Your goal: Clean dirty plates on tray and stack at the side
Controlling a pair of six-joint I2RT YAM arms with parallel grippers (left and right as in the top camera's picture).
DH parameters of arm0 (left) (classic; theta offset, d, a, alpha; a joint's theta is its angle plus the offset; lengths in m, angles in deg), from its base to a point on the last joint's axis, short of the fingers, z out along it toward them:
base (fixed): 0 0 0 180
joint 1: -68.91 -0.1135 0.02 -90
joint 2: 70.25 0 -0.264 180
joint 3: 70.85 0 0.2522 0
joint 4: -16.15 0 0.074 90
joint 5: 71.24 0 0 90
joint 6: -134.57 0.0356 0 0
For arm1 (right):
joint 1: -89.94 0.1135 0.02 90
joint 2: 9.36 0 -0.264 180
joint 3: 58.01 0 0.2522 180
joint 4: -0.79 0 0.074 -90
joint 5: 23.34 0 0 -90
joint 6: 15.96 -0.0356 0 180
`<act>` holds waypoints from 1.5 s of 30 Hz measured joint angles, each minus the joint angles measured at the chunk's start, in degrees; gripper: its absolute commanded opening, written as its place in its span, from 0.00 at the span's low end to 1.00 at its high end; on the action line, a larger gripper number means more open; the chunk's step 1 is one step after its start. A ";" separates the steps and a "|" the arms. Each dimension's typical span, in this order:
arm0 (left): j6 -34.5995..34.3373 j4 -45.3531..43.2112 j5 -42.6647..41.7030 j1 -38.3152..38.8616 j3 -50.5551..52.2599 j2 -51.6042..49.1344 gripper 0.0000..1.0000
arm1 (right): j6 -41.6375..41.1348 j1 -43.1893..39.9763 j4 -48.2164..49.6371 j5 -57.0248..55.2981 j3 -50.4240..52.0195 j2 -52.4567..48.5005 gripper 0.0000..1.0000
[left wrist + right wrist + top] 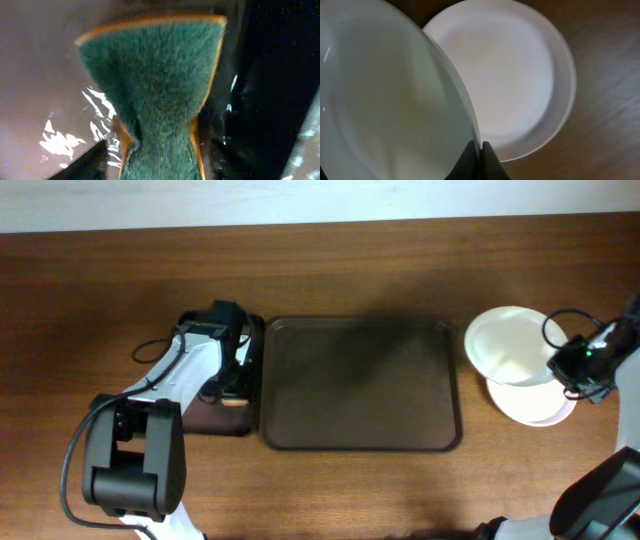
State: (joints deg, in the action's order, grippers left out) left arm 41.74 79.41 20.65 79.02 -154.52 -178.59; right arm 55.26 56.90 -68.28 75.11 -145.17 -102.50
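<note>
Toward the left edge of the counter [400,270], our left gripper [236,377] was opening its jaws to let go of the green sponge [155,75] over the small black tray [212,425], and the brown tray [360,385] at the middle held no plates. Near the right edge, our right gripper [480,150] had its jaws clamped on the rim of a tilted plate [385,100] above the stacked plate [515,75]. We judged the wiping done and only this set-down left, though we could not count the stack.

A dark brown wooden table [330,490] is filling nearly the whole scene, its grain running from nine to three o'clock. At twelve o'clock a pale strip [300,200] is showing (wall or floor, I cannot tell).
</note>
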 measured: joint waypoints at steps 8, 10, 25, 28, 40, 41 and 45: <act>-0.13 0.39 0.00 -0.02 -3.93 8.44 0.91 | -0.02 -3.50 0.09 -8.52 3.19 0.00 0.04; -0.15 0.37 0.00 -0.04 -3.93 10.29 0.92 | -0.09 -4.17 0.11 -9.97 3.96 0.00 0.15; -6.43 -1.25 -2.82 -6.88 -3.93 16.76 1.00 | 17.84 15.04 0.17 15.52 4.76 0.00 0.99; -8.20 3.15 -3.65 -8.98 -4.11 16.76 1.00 | 18.97 25.81 -2.10 8.83 4.81 0.00 0.99; -7.08 10.23 -4.90 -10.21 1.03 28.41 1.00 | 17.29 32.50 -3.04 4.24 9.05 25.70 0.99; -6.82 9.27 -4.96 -10.19 2.54 31.39 1.00 | 17.25 32.50 -1.66 4.09 11.06 29.62 0.99; -4.37 0.24 -5.79 -8.26 14.21 52.35 1.00 | 17.22 32.50 -1.62 1.73 17.73 47.47 0.99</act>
State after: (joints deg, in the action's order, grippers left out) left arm 37.37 79.65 14.86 70.76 -140.31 -126.24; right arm 72.48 89.40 -69.90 76.83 -127.45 -55.03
